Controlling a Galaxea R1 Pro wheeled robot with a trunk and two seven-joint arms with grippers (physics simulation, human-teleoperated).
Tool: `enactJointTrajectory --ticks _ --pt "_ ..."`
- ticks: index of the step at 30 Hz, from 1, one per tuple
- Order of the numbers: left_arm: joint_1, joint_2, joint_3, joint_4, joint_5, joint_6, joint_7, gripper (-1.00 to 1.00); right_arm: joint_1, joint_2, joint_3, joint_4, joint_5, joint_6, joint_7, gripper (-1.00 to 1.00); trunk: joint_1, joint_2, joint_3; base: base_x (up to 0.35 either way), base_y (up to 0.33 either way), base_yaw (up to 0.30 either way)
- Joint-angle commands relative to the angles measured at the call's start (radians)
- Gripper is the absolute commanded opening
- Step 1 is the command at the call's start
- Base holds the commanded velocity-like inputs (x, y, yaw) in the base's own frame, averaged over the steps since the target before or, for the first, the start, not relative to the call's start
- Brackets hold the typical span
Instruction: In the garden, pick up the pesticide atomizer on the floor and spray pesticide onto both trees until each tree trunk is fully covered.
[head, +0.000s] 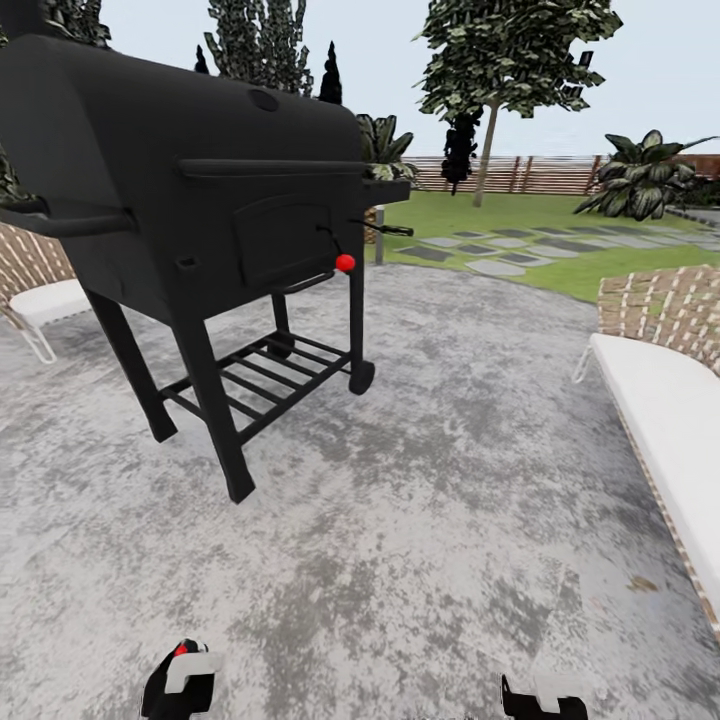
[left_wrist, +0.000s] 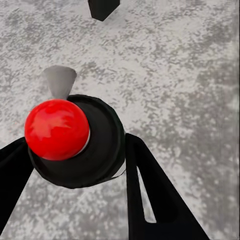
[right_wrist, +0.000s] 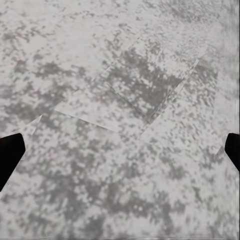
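Note:
The pesticide atomizer (left_wrist: 100, 142), a dark bottle with a round red top, sits between the black fingers of my left gripper (left_wrist: 75, 152), which is shut on it above the grey concrete floor (left_wrist: 185, 75). In the head view that left gripper (head: 180, 682) is at the lower edge, with a bit of red showing on it. My right gripper (head: 545, 700) hangs low on the right, open, with bare floor between its tips (right_wrist: 120, 150). One tree (head: 515, 55) with a pale straight trunk (head: 487, 150) stands far off on the garden lawn (head: 470, 212).
A big black grill (head: 190, 190) on legs with a red knob (head: 345, 262) stands close at the left front. White-cushioned wicker loungers sit at the right (head: 665, 400) and far left (head: 45, 300). A slat fence (head: 540, 172), stepping stones (head: 500, 250) and a palm (head: 640, 175) lie beyond.

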Motion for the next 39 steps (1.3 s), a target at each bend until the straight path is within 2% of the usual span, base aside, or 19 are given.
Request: enactJointTrajectory --ticks 1,8,28,39 --pt "0.0 0.0 0.0 0.0 -0.001 0.0 0.0 -1.0 0.0 0.0 0.0 0.0 0.0 0.0 0.0 1.0 0.0 0.0 0.0 0.0 0.0 -0.295" --pt "0.0 0.003 0.0 0.001 0.0 0.001 0.0 -1.0 0.0 0.0 0.0 0.0 0.0 0.0 0.0 1.0 0.0 0.0 0.0 0.147 0.0 -0.295" --pt "0.0 0.005 0.0 -0.001 0.0 0.0 0.0 -1.0 0.0 0.0 0.001 0.0 0.0 0.0 0.001 1.0 0.0 0.0 0.0 0.333 0.0 -0.293" --pt "0.0 0.005 0.0 -0.001 0.0 0.0 0.0 -1.0 0.0 0.0 0.002 0.0 0.004 0.0 0.004 1.0 0.0 0.0 0.0 0.338 0.0 -0.044"
